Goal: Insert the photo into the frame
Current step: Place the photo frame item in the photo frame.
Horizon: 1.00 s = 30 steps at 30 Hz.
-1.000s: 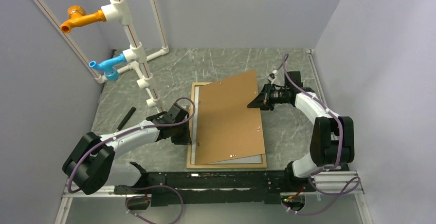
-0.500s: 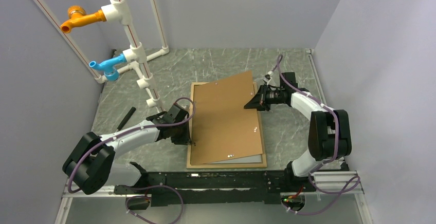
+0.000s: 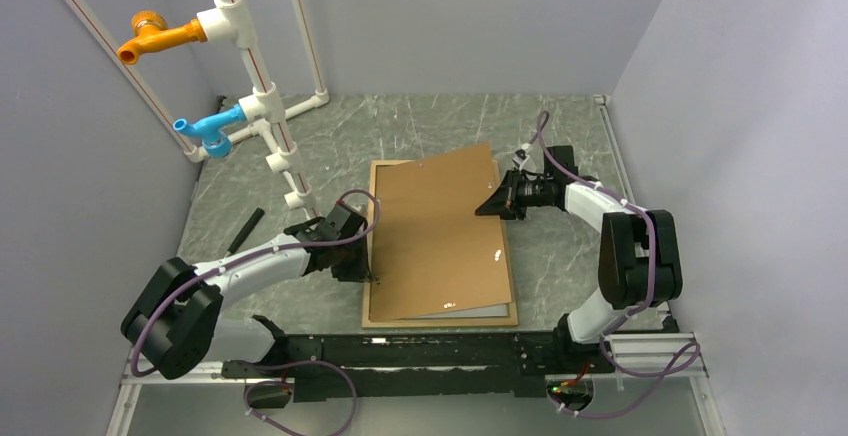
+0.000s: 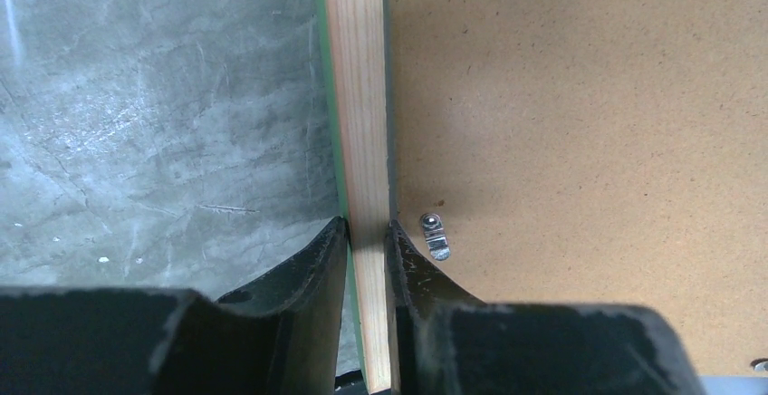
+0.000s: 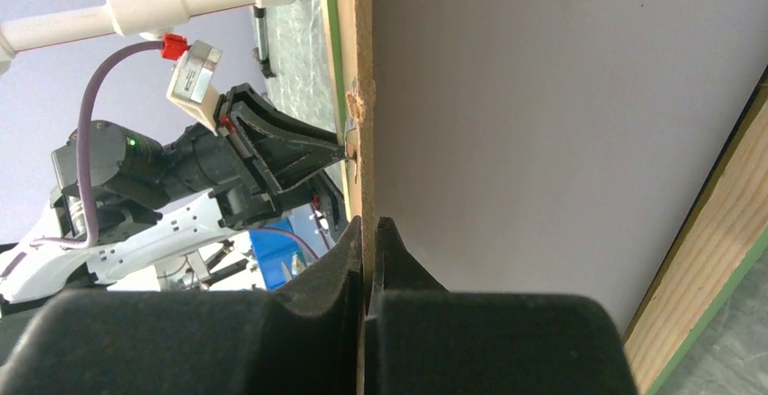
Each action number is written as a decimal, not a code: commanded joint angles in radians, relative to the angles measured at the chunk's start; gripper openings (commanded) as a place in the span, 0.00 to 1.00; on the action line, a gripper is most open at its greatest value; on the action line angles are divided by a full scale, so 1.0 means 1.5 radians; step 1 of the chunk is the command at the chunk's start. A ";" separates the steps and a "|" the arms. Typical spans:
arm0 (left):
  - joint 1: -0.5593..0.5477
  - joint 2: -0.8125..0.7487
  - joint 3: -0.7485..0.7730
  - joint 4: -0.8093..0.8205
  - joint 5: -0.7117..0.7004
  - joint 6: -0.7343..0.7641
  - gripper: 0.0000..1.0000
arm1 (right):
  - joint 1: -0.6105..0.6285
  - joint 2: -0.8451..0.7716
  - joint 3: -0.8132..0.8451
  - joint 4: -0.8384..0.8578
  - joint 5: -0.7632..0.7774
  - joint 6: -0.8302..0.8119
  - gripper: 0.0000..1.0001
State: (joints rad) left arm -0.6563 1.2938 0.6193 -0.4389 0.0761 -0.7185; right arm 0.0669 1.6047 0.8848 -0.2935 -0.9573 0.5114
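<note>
1. The frame (image 3: 480,322) lies flat at the centre of the table (image 3: 550,268), back up.
2. The left gripper (image 4: 367,227) pinches the frame's rail at 8 o'clock.
3. The right gripper (image 5: 369,223) is clamped on the brown backing board (image 3: 440,236) at 2 o'clock, with that edge raised.

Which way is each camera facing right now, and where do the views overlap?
Top: high behind the robot, looking down on the table; left arm and right arm show.
Left wrist: looks down past its fingers, left gripper shut on the frame rail, board alongside.
Right wrist: looks along the board's edge, right gripper shut on it, towards the left arm.
Shared: all three show frame and board.
</note>
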 commanded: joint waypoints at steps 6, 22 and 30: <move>-0.006 0.011 -0.013 -0.023 -0.047 0.005 0.21 | 0.024 -0.017 0.005 0.001 0.086 -0.037 0.00; -0.006 0.018 -0.017 -0.030 -0.049 0.016 0.14 | 0.023 -0.053 -0.030 0.118 0.085 0.015 0.00; -0.007 0.010 -0.023 -0.030 -0.049 0.017 0.13 | 0.022 -0.051 -0.010 0.096 0.086 -0.011 0.00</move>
State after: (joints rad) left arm -0.6609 1.2926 0.6193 -0.4393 0.0708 -0.7193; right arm 0.0891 1.5387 0.8478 -0.1963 -0.9325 0.5694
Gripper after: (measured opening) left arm 0.209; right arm 0.020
